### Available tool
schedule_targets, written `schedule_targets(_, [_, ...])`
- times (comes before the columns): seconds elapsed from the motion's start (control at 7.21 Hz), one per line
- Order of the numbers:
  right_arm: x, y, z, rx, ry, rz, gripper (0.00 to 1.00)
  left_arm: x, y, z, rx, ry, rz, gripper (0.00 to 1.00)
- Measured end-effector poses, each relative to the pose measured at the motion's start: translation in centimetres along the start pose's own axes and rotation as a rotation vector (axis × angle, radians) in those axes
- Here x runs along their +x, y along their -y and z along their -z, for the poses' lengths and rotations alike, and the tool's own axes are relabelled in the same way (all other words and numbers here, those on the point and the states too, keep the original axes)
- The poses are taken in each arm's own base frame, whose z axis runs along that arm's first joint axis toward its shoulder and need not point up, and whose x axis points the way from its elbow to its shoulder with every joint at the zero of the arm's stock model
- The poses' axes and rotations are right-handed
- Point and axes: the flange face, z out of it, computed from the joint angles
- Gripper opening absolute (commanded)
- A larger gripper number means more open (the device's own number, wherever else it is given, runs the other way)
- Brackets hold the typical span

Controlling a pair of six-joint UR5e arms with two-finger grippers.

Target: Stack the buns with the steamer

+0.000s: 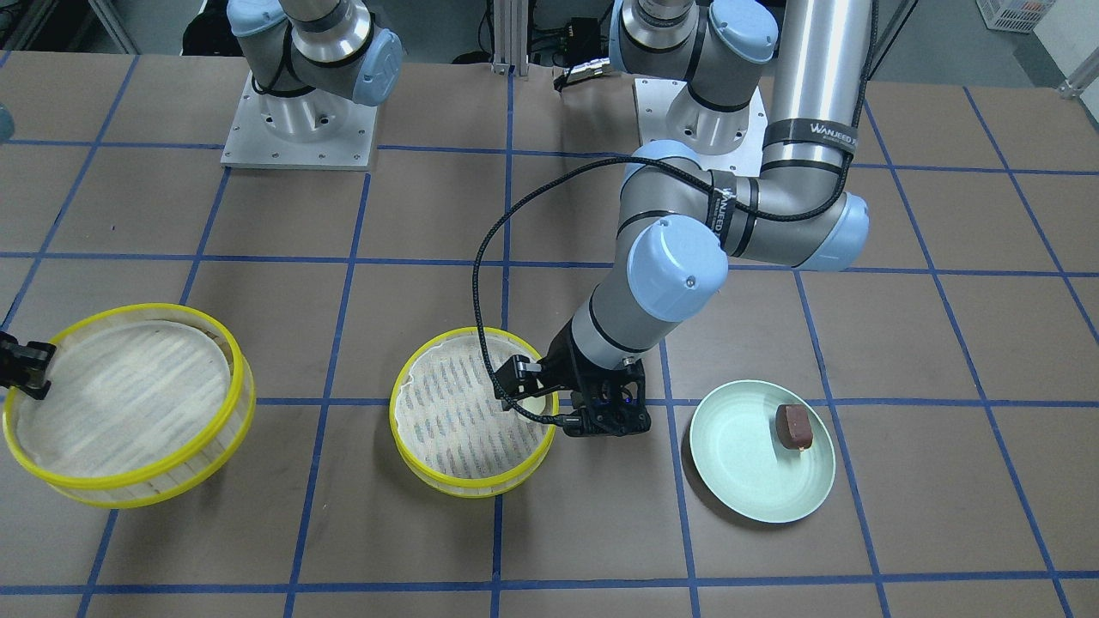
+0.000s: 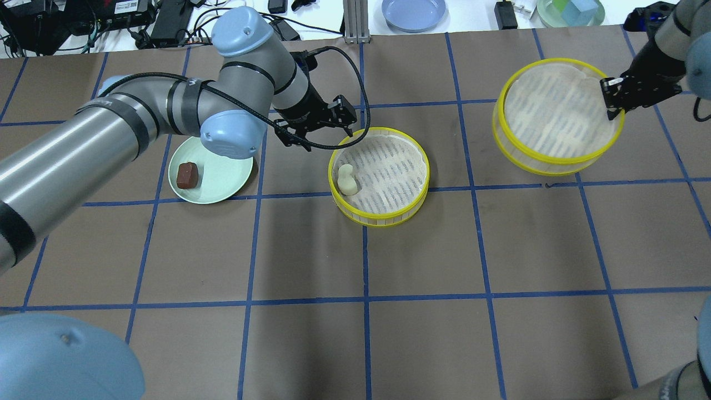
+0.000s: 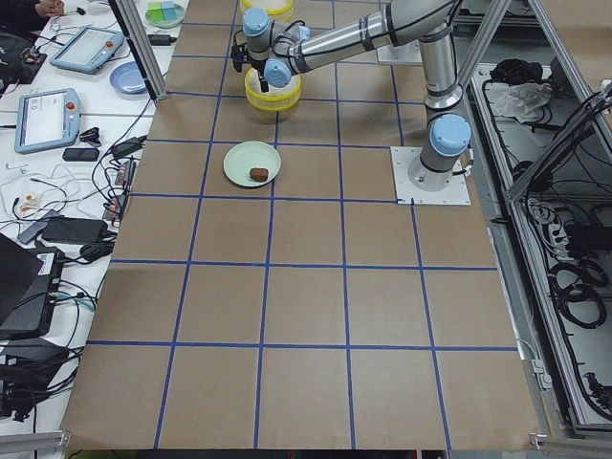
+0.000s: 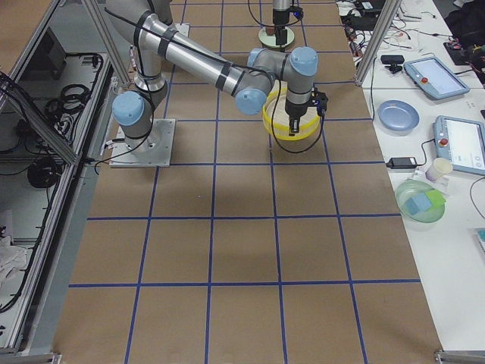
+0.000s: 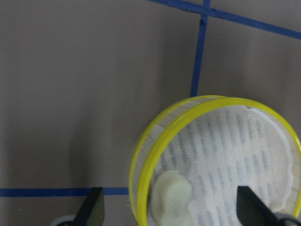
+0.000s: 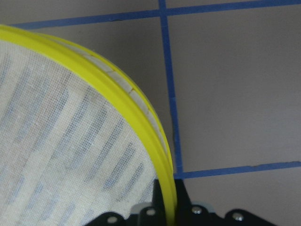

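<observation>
Yellow-rimmed steamer tray [image 2: 383, 216] on the desk holds the cream bun [image 2: 348, 179] just below the left end effector [image 5: 170, 212], whose fingers are spread and empty. The brown bun [image 2: 187, 175] sits on a green plate [image 2: 222, 186] at its other side. The right end effector [image 2: 612, 100] is clenched on a second steamer tray's [image 2: 555, 111] rim, and that one-edge pinch could let it sag, slip or land askew.

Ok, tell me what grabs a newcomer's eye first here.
Two yellow-rimmed steamer trays stand out: the middle tray holds the cream bun near the open left gripper, and the right gripper clamps the rim of the far-right tray. The brown bun lies alone on the green plate, left.
</observation>
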Motion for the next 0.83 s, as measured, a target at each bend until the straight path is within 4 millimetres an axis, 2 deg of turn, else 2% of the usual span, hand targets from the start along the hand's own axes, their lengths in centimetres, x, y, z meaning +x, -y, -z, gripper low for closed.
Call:
schedule_targets(0.14, [-4.2,-0.7,0.1,0.000,0.016,-0.023,0.00,-2.8,0.8,2.0,0.012,0.062,-0.041,1.00])
schedule_targets(0.42, [-14.2,-2.6,-0.1,-0.010,0.033,-0.082,0.00,-8.9,2.1,4.3,-0.008,0.175,-0.077,1.00])
schedule_targets(0.55, [-18.6,-3.8,-0.4,-0.018,0.037,-0.125,0.00,-12.1,2.6,4.7,-0.034,0.209,-0.117,1.00])
schedule_targets(0.69, [-21.7,-4.8,-0.9,-0.034,0.038,-0.160,0.00,-15.2,3.2,4.4,-0.066,0.222,-0.172,1.00])
schedule_targets(0.83, [-24.0,-5.7,-1.6,-0.050,0.036,-0.173,0.00,-18.3,3.5,3.2,-0.106,0.221,-0.225,1.00])
